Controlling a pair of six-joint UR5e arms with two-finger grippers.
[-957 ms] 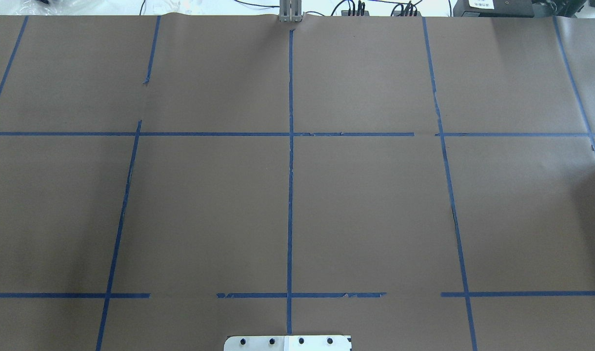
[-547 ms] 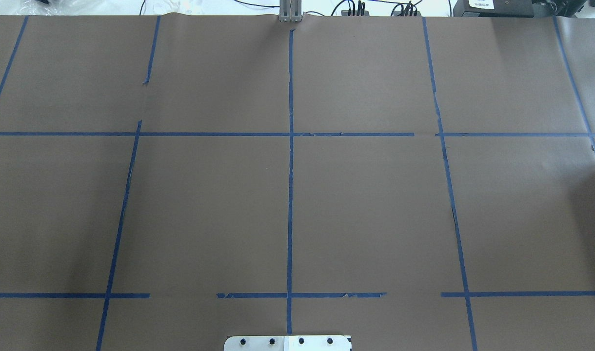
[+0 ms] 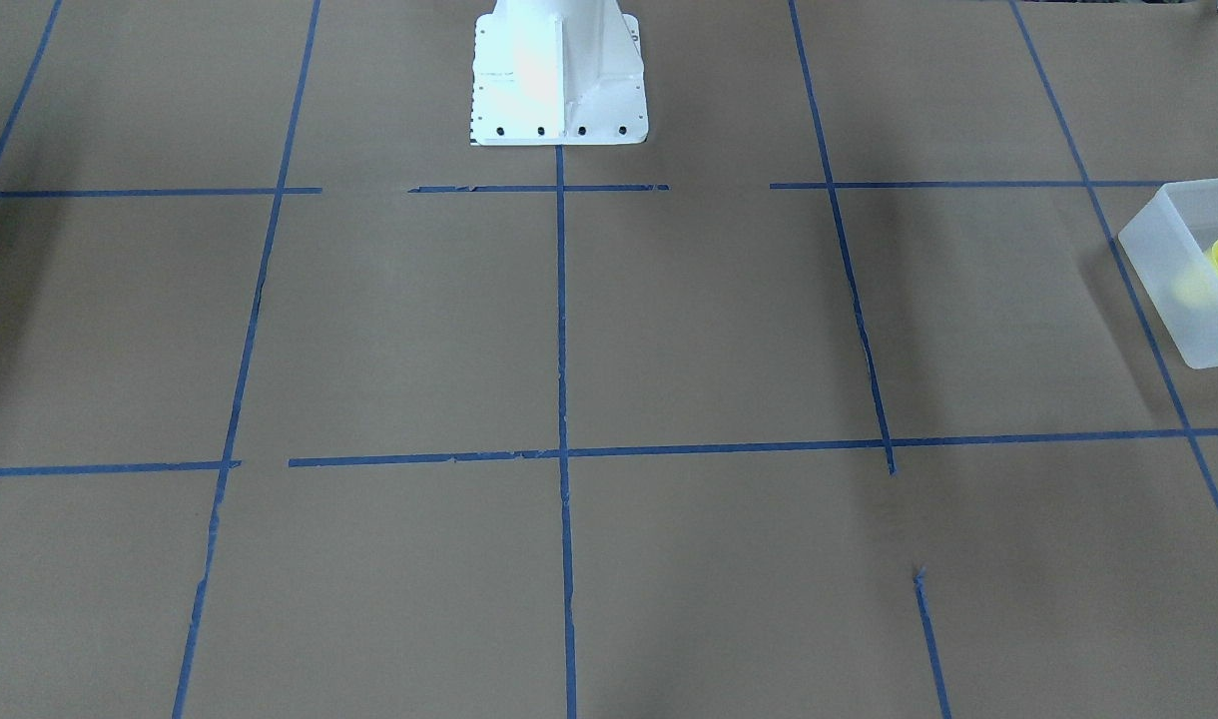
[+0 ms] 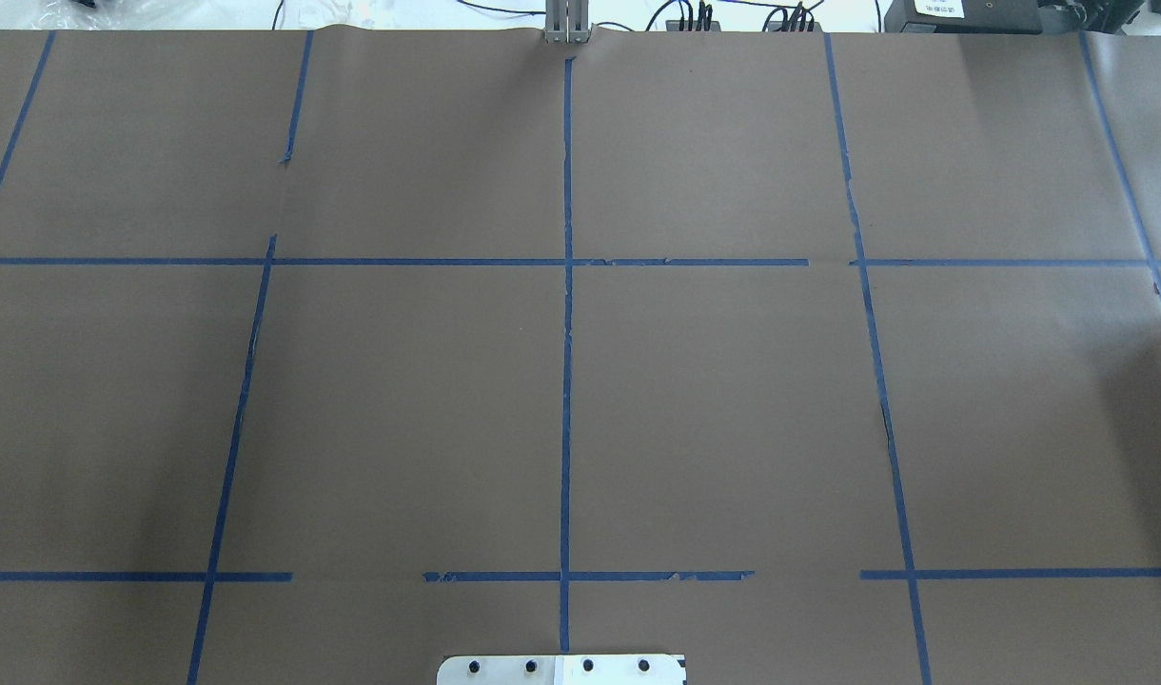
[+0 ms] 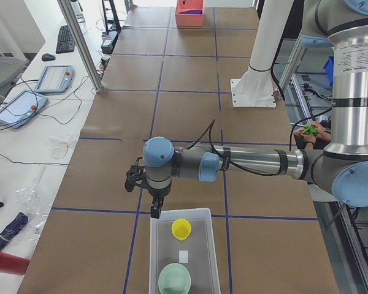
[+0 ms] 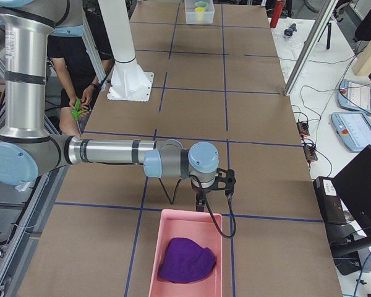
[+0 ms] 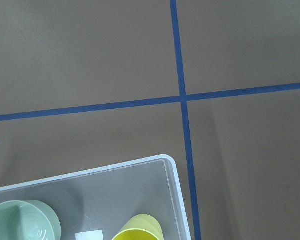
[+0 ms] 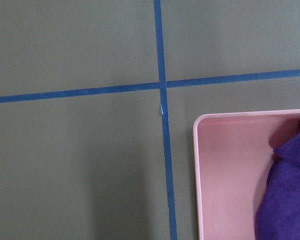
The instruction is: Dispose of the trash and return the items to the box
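Stretching level, left gripper (image 5: 154,210) hangs beside the box (image 5: 216,257); grip cannot be told

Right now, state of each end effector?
Left end effector: empty; whether open or closed cannot be told; it shows only in a side view.
Right end effector: empty; whether open or closed cannot be told, same reason.

The brown-papered table (image 4: 733,381), gridded with blue tape (image 4: 566,381), carries the white robot base (image 3: 559,90) mid-edge, the frosted box (image 3: 1153,255) at the robot's left end and a pink bin (image 6: 185,224) at its right end.
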